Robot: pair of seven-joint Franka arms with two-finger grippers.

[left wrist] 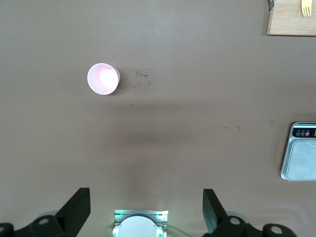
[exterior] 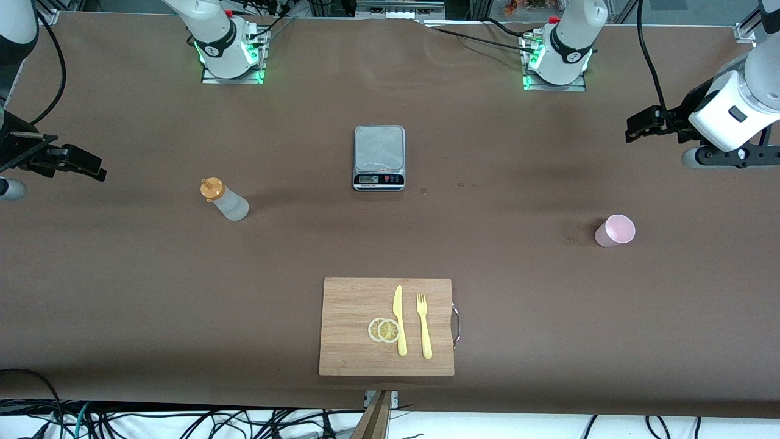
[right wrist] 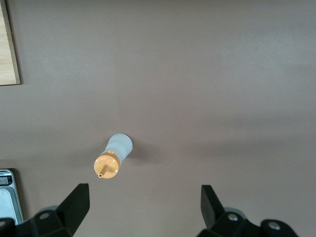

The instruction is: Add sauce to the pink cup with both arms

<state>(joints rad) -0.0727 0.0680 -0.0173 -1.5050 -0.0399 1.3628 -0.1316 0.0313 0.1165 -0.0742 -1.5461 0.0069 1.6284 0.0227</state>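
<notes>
The sauce bottle [exterior: 224, 199], translucent whitish with an orange nozzle cap, stands upright on the brown table toward the right arm's end; it also shows in the right wrist view [right wrist: 114, 155]. The pale pink cup [exterior: 615, 230] stands upright toward the left arm's end; it also shows in the left wrist view [left wrist: 103, 79]. My right gripper [exterior: 82, 163] hangs open and empty in the air at the table's right-arm end, apart from the bottle. My left gripper [exterior: 640, 127] hangs open and empty at the left-arm end, apart from the cup. Both arms wait.
A steel kitchen scale [exterior: 379, 157] stands mid-table between the two arm bases. A wooden cutting board [exterior: 353, 329] lies near the front edge with a yellow knife [exterior: 399, 320], a yellow fork [exterior: 423, 324] and two lemon slices [exterior: 384, 330].
</notes>
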